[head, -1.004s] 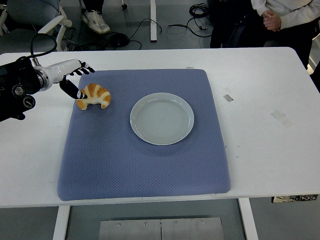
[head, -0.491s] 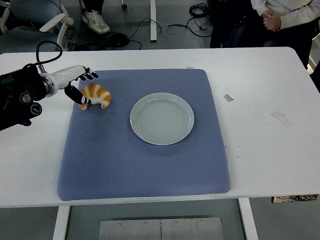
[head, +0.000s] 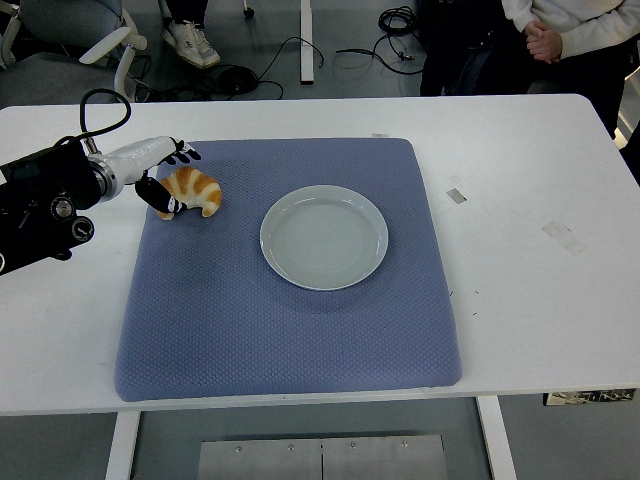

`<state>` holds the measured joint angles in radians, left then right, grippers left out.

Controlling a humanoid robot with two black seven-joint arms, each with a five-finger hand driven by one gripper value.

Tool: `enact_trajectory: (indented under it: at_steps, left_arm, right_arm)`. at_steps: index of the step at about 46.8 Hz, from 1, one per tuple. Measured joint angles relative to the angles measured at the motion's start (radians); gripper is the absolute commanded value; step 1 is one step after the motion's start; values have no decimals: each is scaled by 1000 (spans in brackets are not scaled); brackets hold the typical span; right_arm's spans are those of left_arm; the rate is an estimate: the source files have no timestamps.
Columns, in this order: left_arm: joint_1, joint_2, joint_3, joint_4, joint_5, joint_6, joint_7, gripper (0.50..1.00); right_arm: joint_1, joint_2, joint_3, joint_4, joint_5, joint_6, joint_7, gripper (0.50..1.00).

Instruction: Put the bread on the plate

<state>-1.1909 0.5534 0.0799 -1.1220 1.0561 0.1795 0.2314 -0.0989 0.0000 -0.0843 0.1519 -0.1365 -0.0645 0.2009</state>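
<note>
A croissant-shaped bread point(head: 193, 191), orange with pale stripes, lies on the blue mat point(head: 290, 320) near its far left corner. A pale round plate point(head: 324, 237) sits empty in the middle of the mat, to the right of the bread. My left hand point(head: 168, 172) reaches in from the left edge and brackets the bread's left end: the thumb is against its left tip, the other fingers are spread just behind it. The fingers are not closed around it. The right arm does not show.
The mat covers only part of the white table point(head: 540, 290). Bits of tape point(head: 456, 195) lie on the table right of the mat. A person point(head: 560, 35) stands beyond the far right edge; a chair point(head: 70, 40) and cables are behind the table.
My left hand has come down a little, closing in on the bread's left end. The bread and plate have stayed put.
</note>
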Motion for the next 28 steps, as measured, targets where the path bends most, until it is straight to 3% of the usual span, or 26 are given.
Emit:
enact_trajectory:
  at_steps: [28]
  left_arm:
    - [14,-24,2,50,10,9,-11,798]
  right_arm:
    - [0,0,0,0,0,0,0,1000]
